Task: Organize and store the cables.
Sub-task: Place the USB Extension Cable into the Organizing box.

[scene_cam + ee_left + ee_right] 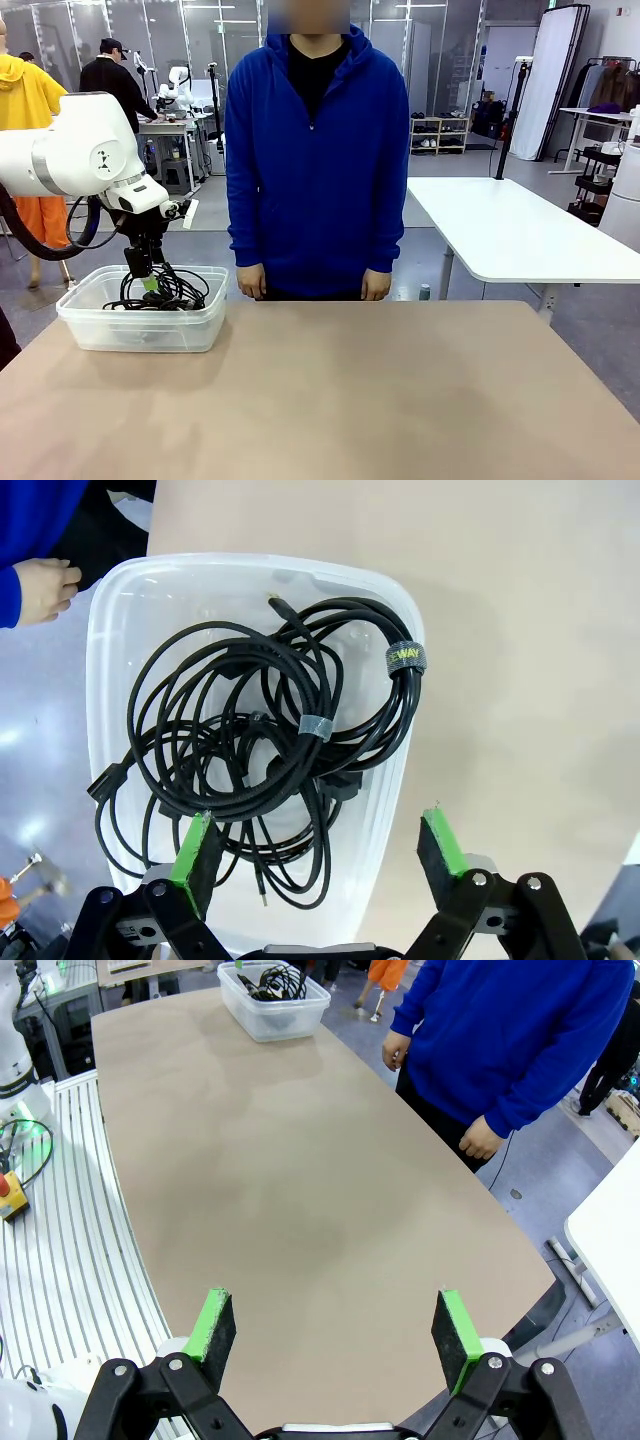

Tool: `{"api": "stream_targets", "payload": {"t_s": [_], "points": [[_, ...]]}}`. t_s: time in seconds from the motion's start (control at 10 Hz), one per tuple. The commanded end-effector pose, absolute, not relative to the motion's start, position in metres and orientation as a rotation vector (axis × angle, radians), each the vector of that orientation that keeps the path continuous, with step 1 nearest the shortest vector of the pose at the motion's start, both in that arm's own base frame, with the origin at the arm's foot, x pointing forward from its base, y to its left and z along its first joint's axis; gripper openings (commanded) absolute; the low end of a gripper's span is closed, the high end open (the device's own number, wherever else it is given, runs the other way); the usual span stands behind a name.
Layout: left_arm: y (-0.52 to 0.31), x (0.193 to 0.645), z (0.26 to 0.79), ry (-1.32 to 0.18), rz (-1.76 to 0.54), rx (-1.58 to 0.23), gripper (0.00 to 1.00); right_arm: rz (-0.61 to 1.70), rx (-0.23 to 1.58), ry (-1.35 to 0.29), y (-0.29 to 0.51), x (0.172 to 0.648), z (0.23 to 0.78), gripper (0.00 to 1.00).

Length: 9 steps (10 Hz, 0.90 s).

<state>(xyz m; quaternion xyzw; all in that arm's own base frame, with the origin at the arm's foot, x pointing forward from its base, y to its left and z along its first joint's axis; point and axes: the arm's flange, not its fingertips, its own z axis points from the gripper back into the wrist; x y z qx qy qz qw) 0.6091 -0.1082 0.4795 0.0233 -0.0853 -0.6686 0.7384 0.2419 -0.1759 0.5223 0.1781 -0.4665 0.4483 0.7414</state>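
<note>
cables (pixel 270 730) were seen coiled in the clear bin (pixel 85 330) at the table's far left corner | judged light, floppy, tangle-prone; best taken at strapped bundles | left gripper (pixel 320 852) fingers spread wide above bin, nothing held | right gripper (pixel 335 1328) fingers wide, empty, over bare table

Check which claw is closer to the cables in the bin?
Left. The left claw hangs open right over the cables in the bin; the right claw sits open across the table.
</note>
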Motion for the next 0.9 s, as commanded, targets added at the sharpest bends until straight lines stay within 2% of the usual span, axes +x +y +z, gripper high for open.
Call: {"api": "stream_targets", "payload": {"t_s": [0.0,0.8], "points": [[-0.1064,0.6085,0.4792,-0.18,-1.479,0.048,1.0,0.996,0.387,-1.03,-0.1762,0.241,0.5223,1.0],[-0.1064,0.6085,0.4792,-0.18,-1.479,0.048,1.0,0.996,0.387,-1.03,-0.1762,0.241,0.5223,1.0]]}}
